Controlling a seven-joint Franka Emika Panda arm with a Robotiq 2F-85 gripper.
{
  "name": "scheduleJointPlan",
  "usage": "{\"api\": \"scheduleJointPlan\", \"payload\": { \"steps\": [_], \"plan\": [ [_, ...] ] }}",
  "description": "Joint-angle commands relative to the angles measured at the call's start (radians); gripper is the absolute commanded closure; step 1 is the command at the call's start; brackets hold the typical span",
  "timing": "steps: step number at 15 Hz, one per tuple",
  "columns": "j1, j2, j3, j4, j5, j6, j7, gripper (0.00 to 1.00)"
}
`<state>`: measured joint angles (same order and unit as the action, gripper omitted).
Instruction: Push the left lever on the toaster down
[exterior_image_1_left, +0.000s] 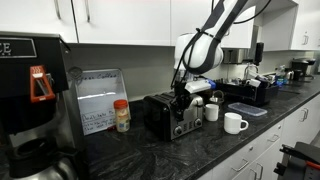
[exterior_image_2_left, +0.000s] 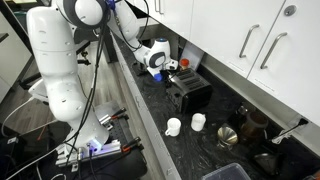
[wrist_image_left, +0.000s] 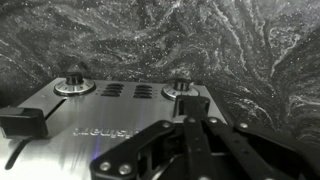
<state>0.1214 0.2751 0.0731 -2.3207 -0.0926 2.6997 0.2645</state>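
- Your end effector has its fingers closed together and grips nothing.
- It hovers beside the toaster; contact unclear.
- The lever sits apart, toward the wrist view's left edge.

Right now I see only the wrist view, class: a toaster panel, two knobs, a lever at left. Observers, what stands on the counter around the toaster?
Observer: A white mug stands on the counter, apart from the toaster.
Operator: And on its other side?
Observer: A red-lidded jar, by a whiteboard.
Operator: Where is the gripper?
Observer: The gripper is at the toaster's silver end, the end toward the mug.
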Motion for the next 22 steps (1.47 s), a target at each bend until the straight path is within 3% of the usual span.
{"api": "scheduleJointPlan", "payload": {
  "steps": [1, 22],
  "plan": [
    [0.007, 0.043, 0.005, -0.027, 0.035, 0.003, -0.043, 1.0],
    [0.013, 0.1, 0.008, -0.027, 0.031, 0.012, -0.095, 1.0]
  ]
}}
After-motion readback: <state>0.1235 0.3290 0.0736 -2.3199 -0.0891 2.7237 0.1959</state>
